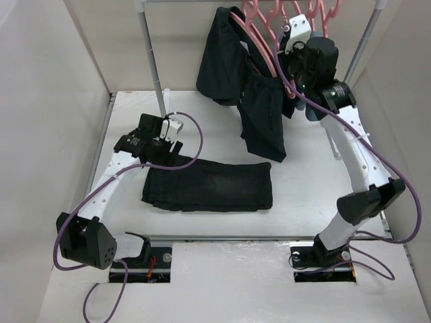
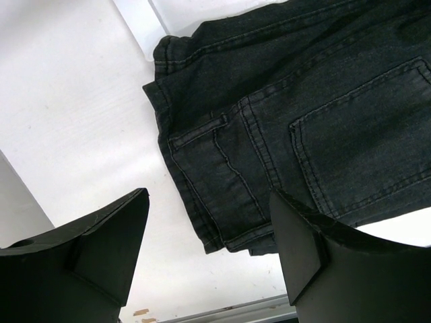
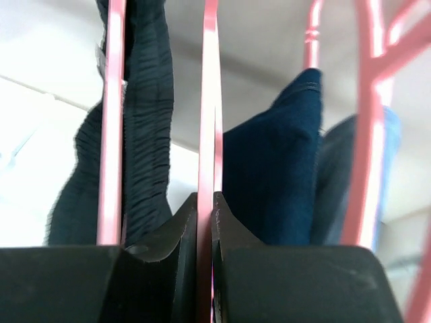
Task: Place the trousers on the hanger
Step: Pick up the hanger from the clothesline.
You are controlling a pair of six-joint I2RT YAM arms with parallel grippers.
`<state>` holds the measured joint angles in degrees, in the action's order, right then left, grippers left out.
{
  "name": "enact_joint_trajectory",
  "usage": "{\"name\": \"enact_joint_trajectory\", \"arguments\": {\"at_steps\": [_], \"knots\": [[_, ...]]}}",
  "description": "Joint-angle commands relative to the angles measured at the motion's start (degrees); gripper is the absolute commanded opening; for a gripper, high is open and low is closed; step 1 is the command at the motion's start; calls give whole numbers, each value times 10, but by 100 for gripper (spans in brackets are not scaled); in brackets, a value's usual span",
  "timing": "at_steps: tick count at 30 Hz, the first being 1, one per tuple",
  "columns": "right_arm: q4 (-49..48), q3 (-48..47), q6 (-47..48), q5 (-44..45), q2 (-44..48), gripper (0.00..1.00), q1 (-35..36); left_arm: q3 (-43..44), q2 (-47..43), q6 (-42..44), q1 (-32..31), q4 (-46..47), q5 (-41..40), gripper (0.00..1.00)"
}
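Observation:
The trousers (image 1: 209,185) lie folded on the table, black and faded, with a back pocket showing in the left wrist view (image 2: 303,114). My left gripper (image 1: 163,142) hovers over their left end, open (image 2: 209,249), nothing between its fingers (image 2: 108,249). My right gripper (image 1: 289,42) is raised to the clothes rail and shut (image 3: 207,208) on the thin pink bar of a hanger (image 3: 207,101). Beside that bar hang a black garment (image 3: 145,134) and a navy one (image 3: 269,182).
Several pink hangers (image 1: 283,13) crowd the rail at the back. Two short black garments (image 1: 232,60) (image 1: 264,124) hang low over the table's far side. Rack poles (image 1: 151,60) (image 1: 363,40) stand left and right. White walls (image 1: 54,134) close in both sides.

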<state>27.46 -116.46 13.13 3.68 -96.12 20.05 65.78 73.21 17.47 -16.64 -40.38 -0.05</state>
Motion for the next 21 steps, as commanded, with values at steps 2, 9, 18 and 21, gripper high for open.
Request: {"name": "enact_joint_trajectory", "arguments": {"at_steps": [2,9,18,21], "knots": [[-78,33,3,184,101,0,55,0,-19,-2,2,-1,-7,71],[-72,53,37,244,168,0,108,17,-13,3,2,-1,-7,71],[-20,192,-25,344,296,0,186,28,-18,3,2,-7,-7,71],[-5,245,-57,391,356,0,223,34,-30,3,2,-7,-2,71]]}}
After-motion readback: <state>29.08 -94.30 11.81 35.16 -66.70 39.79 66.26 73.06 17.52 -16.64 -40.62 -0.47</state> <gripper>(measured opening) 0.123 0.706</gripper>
